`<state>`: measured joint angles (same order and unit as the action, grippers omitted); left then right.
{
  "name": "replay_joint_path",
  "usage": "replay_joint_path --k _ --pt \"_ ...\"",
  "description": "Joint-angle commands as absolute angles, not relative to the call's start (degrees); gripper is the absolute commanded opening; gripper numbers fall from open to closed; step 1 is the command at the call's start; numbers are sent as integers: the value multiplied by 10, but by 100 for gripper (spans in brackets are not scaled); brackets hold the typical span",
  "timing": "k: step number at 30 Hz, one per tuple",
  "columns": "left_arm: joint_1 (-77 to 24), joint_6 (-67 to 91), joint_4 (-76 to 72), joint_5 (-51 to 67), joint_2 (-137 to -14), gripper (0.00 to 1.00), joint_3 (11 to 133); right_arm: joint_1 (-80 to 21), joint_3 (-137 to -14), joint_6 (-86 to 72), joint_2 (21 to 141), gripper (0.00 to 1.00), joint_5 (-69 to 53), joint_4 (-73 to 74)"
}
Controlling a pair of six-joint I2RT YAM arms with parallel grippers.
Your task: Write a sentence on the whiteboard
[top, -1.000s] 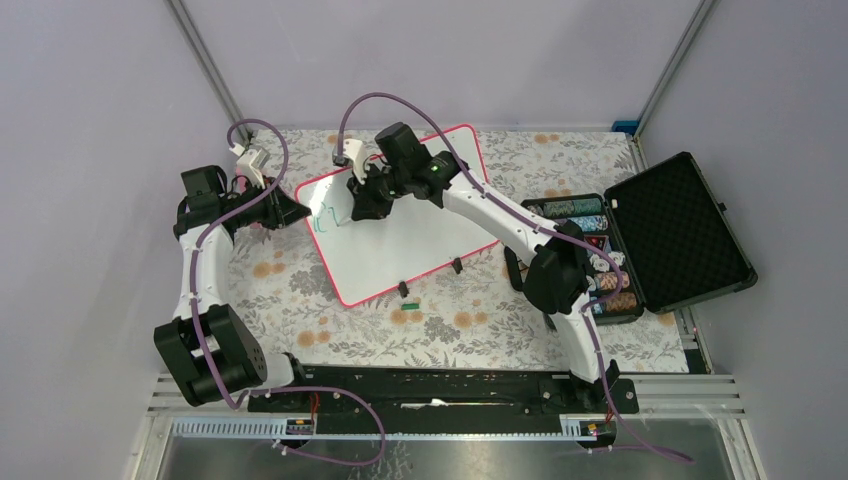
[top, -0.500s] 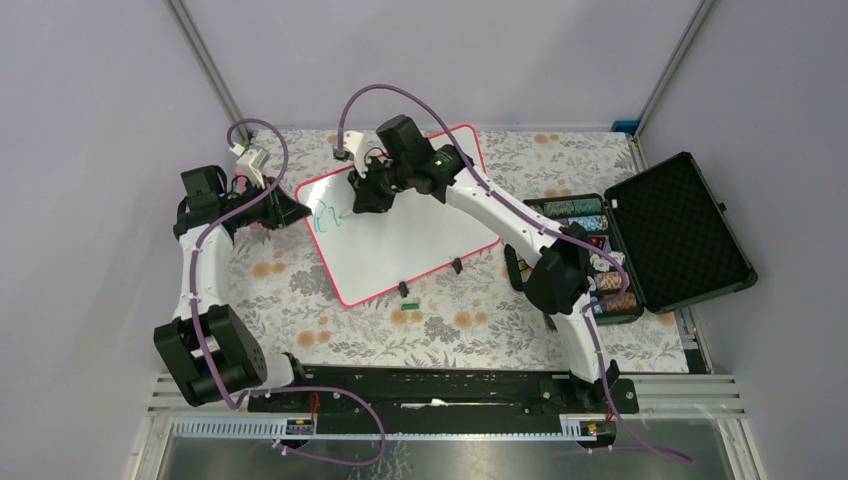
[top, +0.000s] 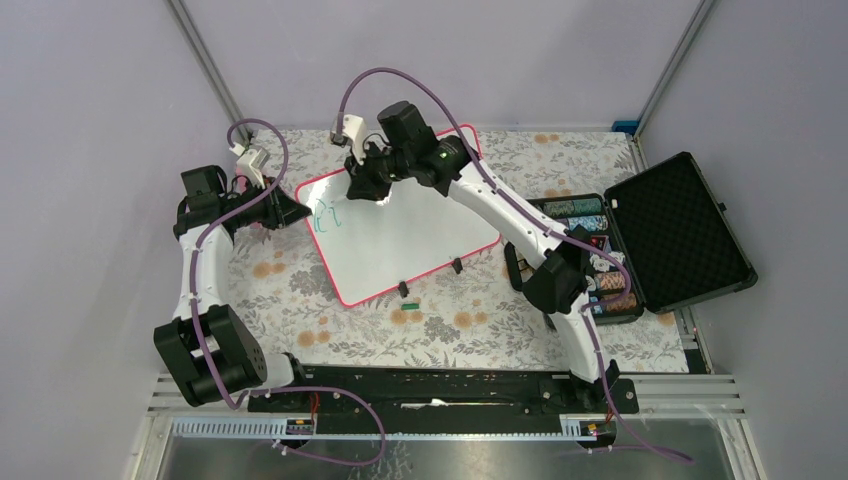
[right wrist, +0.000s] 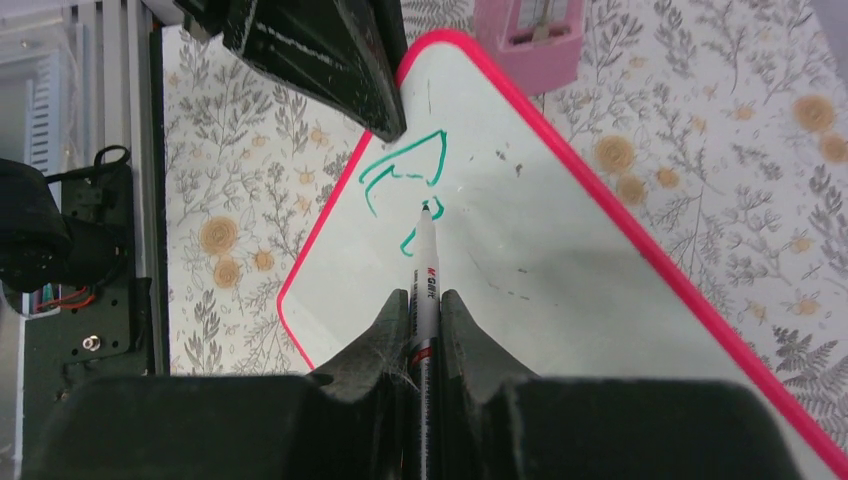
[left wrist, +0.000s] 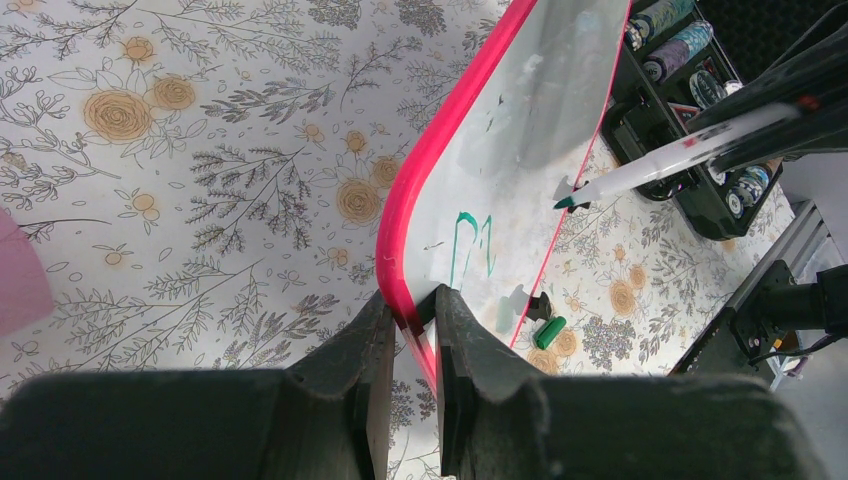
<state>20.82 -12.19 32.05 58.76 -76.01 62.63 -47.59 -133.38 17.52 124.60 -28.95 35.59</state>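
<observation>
**A few green strokes down, most of the line to go**

The whiteboard (top: 420,240) is tilted and skewed in the middle of the table. The sentence (right wrist: 405,175) is only a few green strokes at its 9 o'clock corner, so we judge the writing barely begun. The right gripper (right wrist: 424,300) is clamped on a marker (right wrist: 425,265), which runs out along the fingers with its nib forward. The nib sits just beside the last stroke, though we cannot tell whether it touches.

From 9 o'clock the left gripper (left wrist: 412,305) pinches the board's pink-red edge, we reckon to keep the glossy board from sliding under the pen. At 6 o'clock a green cap (top: 410,305) lies on the floral tablecloth (top: 470,325), just off the board. At 3 o'clock an open black case (top: 680,230) holds poker chips (top: 585,212), well apart. Plain lilac walls (top: 450,50) close the cell in.
</observation>
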Motion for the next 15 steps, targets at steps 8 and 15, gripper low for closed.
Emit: replay_joint_path --k 8,15 --pt "197 -143 314 607 -749 0 634 -475 -1387 165 1270 0 -284 352" --pt "196 -144 314 609 -748 0 633 -474 -1399 165 1282 0 -278 352"
